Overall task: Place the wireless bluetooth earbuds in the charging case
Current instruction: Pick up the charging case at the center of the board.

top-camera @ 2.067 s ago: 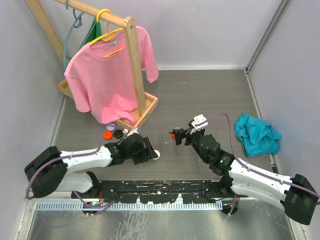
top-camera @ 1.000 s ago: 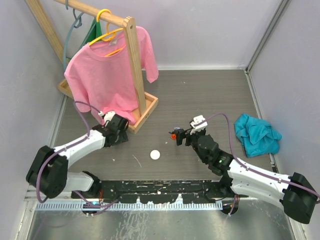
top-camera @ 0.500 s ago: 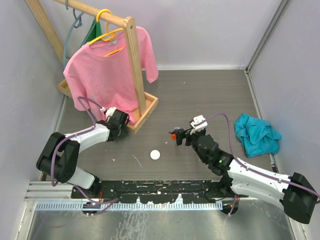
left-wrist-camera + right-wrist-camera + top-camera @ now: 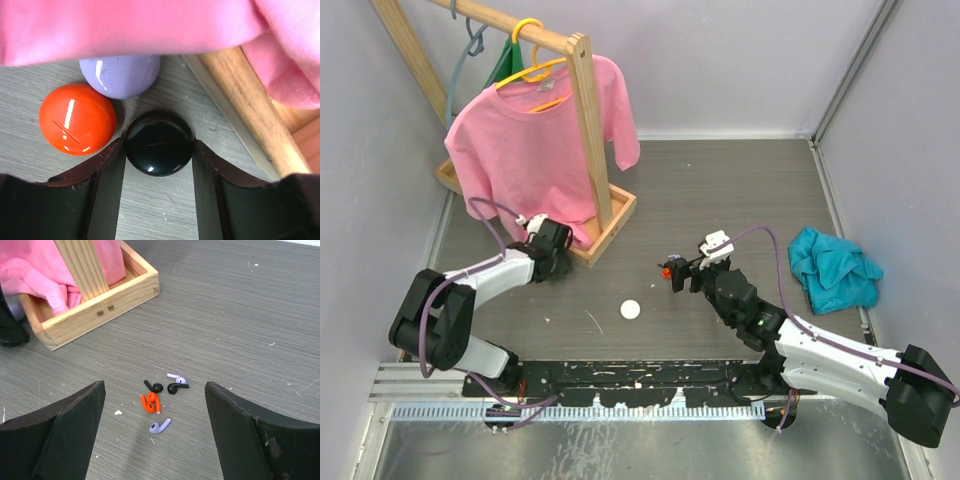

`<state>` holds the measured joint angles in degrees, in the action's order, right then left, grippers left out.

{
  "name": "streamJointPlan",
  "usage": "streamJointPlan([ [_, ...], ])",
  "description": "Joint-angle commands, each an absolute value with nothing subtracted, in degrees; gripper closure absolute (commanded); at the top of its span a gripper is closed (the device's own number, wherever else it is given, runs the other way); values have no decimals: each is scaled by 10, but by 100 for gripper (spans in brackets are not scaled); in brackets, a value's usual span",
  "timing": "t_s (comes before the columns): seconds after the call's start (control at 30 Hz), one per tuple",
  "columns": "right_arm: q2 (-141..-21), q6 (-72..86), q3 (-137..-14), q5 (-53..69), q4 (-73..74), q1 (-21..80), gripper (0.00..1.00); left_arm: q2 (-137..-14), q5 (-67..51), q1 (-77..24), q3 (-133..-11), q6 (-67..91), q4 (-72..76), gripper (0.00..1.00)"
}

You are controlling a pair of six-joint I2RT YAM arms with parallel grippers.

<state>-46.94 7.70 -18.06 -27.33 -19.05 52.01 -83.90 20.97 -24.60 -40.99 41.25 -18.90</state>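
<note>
Several tiny earbuds lie loose on the table under my right gripper point(image 4: 155, 386): an orange pair point(image 4: 150, 402), two black ones point(image 4: 156, 387) and two purple ones point(image 4: 159, 426). The right gripper is open and empty, hovering above them; it also shows in the top view point(image 4: 672, 270). My left gripper point(image 4: 159, 150) is at the rack's base, its fingertips pressed on both sides of a round black charging case point(image 4: 159, 142). An orange case point(image 4: 77, 118) and a purple case point(image 4: 120, 75) lie just beyond it. A white case point(image 4: 631, 309) lies alone mid-table.
A wooden clothes rack point(image 4: 588, 120) with a pink shirt point(image 4: 535, 150) stands at the back left. Its wooden tray base point(image 4: 100, 310) is close beside the cases, and the shirt hangs over them. A teal cloth point(image 4: 833, 268) lies at the right.
My left gripper left the white case mid-table and moved back-left to the rack base, where it now flanks the black case. The right arm has not moved.
</note>
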Motion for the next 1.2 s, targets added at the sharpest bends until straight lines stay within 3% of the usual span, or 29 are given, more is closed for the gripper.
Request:
streamJointPlan([
  [0.0, -475, 78, -189, -252, -217, 521, 14, -794, 144, -249, -370, 440, -194, 63],
  [0.33, -503, 83, -212, -181, -214, 521, 14, -643, 140, -305, -321, 447, -212, 64],
  [0.67, -543, 117, -292, -91, -133, 521, 14, -530, 119, -355, -286, 383, -91, 64],
  [1.17, -626, 191, -496, -22, 64, 510, 16, -484, 114, -479, -239, 170, 130, 66],
])
